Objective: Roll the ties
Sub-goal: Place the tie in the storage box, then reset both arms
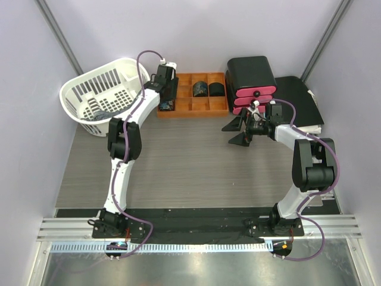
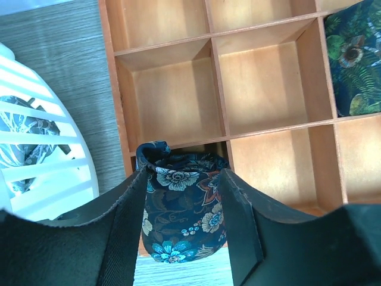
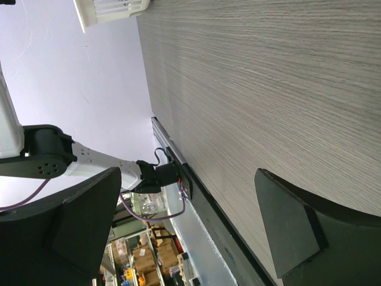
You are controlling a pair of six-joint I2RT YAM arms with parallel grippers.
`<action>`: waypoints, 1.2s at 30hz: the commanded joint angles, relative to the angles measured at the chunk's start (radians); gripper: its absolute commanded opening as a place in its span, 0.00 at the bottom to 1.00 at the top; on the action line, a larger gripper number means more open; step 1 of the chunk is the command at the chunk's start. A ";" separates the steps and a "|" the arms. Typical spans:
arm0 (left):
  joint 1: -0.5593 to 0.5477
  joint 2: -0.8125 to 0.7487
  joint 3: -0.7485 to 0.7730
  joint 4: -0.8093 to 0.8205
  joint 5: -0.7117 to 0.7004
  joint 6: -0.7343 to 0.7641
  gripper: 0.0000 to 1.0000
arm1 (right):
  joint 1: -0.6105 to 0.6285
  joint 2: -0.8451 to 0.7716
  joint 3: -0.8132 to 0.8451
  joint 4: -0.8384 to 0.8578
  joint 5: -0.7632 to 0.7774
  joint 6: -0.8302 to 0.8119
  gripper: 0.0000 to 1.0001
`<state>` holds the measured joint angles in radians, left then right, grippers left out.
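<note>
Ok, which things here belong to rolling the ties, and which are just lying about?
Job: dark floral rolled tie at the left hand; orange wooden divided tray; patterned tie in white plastic basket.
Lying about: black-and-pink stacked boxes; flat black pad.

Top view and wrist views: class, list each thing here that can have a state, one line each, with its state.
left gripper: closed around the rolled tie, a finger on each side.
rolled tie: rolled up, sitting in a corner compartment of the tray.
right gripper: open, holding nothing.
tray: holds two other rolled ties; remaining visible compartments empty.
basket: upright, patterned fabric inside.
</note>
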<state>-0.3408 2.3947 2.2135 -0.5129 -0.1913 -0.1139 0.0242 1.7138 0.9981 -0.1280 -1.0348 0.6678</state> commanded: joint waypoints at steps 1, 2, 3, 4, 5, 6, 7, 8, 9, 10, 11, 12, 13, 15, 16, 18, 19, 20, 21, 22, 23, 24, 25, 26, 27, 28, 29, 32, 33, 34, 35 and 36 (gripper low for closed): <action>-0.003 0.024 -0.005 0.039 -0.036 0.029 0.52 | -0.001 -0.029 0.005 0.031 -0.018 0.010 1.00; -0.001 0.030 -0.003 0.033 -0.040 0.030 0.52 | -0.001 -0.026 0.004 0.030 -0.018 0.010 1.00; 0.000 0.035 -0.003 0.025 -0.042 0.031 0.52 | -0.001 -0.028 0.005 0.030 -0.018 0.012 1.00; 0.005 0.040 -0.003 0.021 -0.045 0.026 0.51 | -0.001 -0.028 0.007 0.031 -0.018 0.010 1.00; 0.006 0.049 -0.002 0.019 -0.046 0.025 0.51 | -0.001 -0.028 0.005 0.030 -0.018 0.010 1.00; 0.011 0.055 0.000 0.011 -0.048 0.022 0.51 | 0.000 -0.026 0.007 0.030 -0.018 0.010 1.00; 0.016 0.058 0.002 0.008 -0.050 0.017 0.50 | -0.001 -0.026 0.007 0.031 -0.018 0.010 1.00; 0.019 0.069 0.006 0.007 -0.048 0.016 0.49 | -0.001 -0.026 0.007 0.031 -0.018 0.010 1.00; 0.020 0.072 0.011 0.005 -0.045 0.014 0.49 | -0.001 -0.026 0.007 0.028 -0.018 0.010 1.00; 0.022 0.075 0.012 0.004 -0.042 0.013 0.48 | -0.001 -0.028 0.007 0.030 -0.018 0.010 1.00; 0.022 0.077 0.017 0.002 -0.042 0.011 0.48 | -0.001 -0.029 0.005 0.027 -0.018 0.010 1.00; 0.022 0.077 0.017 0.005 -0.040 0.011 0.47 | 0.000 -0.029 0.007 0.027 -0.019 0.010 1.00; 0.022 0.073 0.018 0.008 -0.036 0.013 0.47 | -0.001 -0.033 0.005 0.025 -0.018 0.012 1.00; 0.022 0.060 0.020 0.013 -0.020 0.013 0.49 | -0.001 -0.033 0.008 0.025 -0.016 0.012 1.00; 0.022 0.057 0.028 0.016 -0.014 0.013 0.54 | -0.001 -0.036 0.010 0.024 -0.016 0.013 1.00; 0.023 0.032 0.041 0.017 -0.002 0.017 0.59 | -0.001 -0.040 0.016 0.022 -0.015 0.013 1.00; 0.022 0.021 0.057 0.019 0.001 0.019 0.68 | -0.001 -0.046 0.020 0.022 -0.013 0.013 1.00; 0.022 0.009 0.064 0.017 0.009 0.023 0.73 | -0.001 -0.049 0.027 0.024 -0.014 0.012 1.00; 0.020 -0.020 0.071 0.019 0.010 0.029 0.77 | -0.001 -0.052 0.031 0.021 -0.013 0.012 1.00; 0.019 -0.040 0.080 0.017 0.010 0.036 0.83 | -0.001 -0.059 0.042 0.019 -0.013 0.012 1.00; 0.016 -0.058 0.081 0.017 0.012 0.042 0.86 | -0.001 -0.068 0.048 0.021 -0.013 0.007 1.00; 0.010 -0.078 0.080 0.016 0.030 0.052 0.89 | -0.001 -0.074 0.053 0.018 -0.010 0.004 1.00; 0.006 -0.129 0.065 0.016 0.044 0.059 0.96 | -0.001 -0.080 0.062 0.015 -0.010 0.001 1.00; 0.002 -0.153 0.052 0.011 0.061 0.063 1.00 | -0.001 -0.092 0.066 0.013 -0.010 -0.007 1.00; -0.004 -0.184 0.040 0.001 0.099 0.063 1.00 | -0.001 -0.100 0.071 0.008 -0.007 -0.014 1.00; -0.007 -0.236 0.016 -0.009 0.122 0.060 1.00 | -0.001 -0.108 0.076 0.005 -0.002 -0.019 1.00; -0.012 -0.265 0.005 -0.022 0.147 0.059 1.00 | -0.004 -0.123 0.082 -0.002 0.002 -0.030 1.00; -0.015 -0.374 -0.063 -0.107 0.257 0.037 1.00 | -0.009 -0.148 0.108 -0.067 0.028 -0.095 1.00; -0.014 -0.399 -0.083 -0.158 0.285 0.037 1.00 | -0.010 -0.164 0.115 -0.111 0.038 -0.137 1.00; -0.014 -0.429 -0.131 -0.189 0.338 0.034 1.00 | -0.010 -0.174 0.131 -0.134 0.063 -0.163 1.00; -0.014 -0.480 -0.161 -0.217 0.360 0.034 1.00 | -0.012 -0.184 0.135 -0.162 0.083 -0.190 1.00; -0.014 -0.511 -0.190 -0.246 0.375 0.034 1.00 | -0.012 -0.206 0.139 -0.207 0.099 -0.213 1.00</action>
<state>-0.3515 2.0319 2.1136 -0.6121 0.0257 -0.0719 0.0208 1.5940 1.0794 -0.2100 -1.0023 0.5812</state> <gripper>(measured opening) 0.995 0.996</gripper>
